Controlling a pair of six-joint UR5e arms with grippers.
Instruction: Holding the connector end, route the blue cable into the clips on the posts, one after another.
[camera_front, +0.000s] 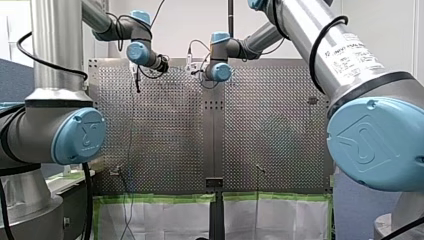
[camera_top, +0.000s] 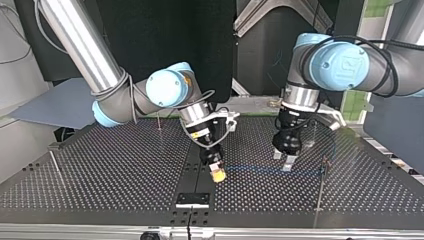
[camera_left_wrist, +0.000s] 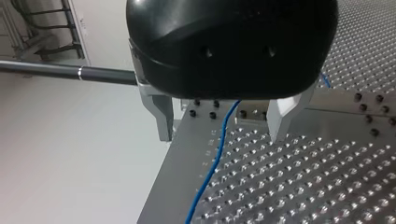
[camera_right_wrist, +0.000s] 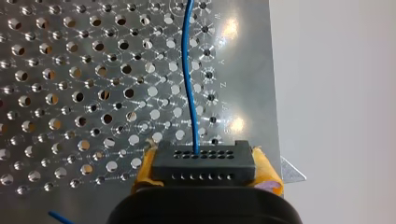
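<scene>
The perforated table (camera_front: 165, 140) is seen as two panels joined down the middle. A small black plate (camera_top: 193, 199) is fixed on that seam at its edge. Below it in the front view, white sheets (camera_front: 165, 220) edged with green tape (camera_front: 160, 198) are laid. A grey board (camera_top: 55, 105) is seen at the top view's left.

We find connector (camera_right_wrist: 203, 163) in right gripper (camera_top: 217, 174) over table's (camera_top: 115, 165) middle, cable (camera_top: 270, 170) running thence between left gripper's (camera_top: 283, 160) fingers, to post (camera_top: 321, 185) near middle of table's top-view right panel.
</scene>
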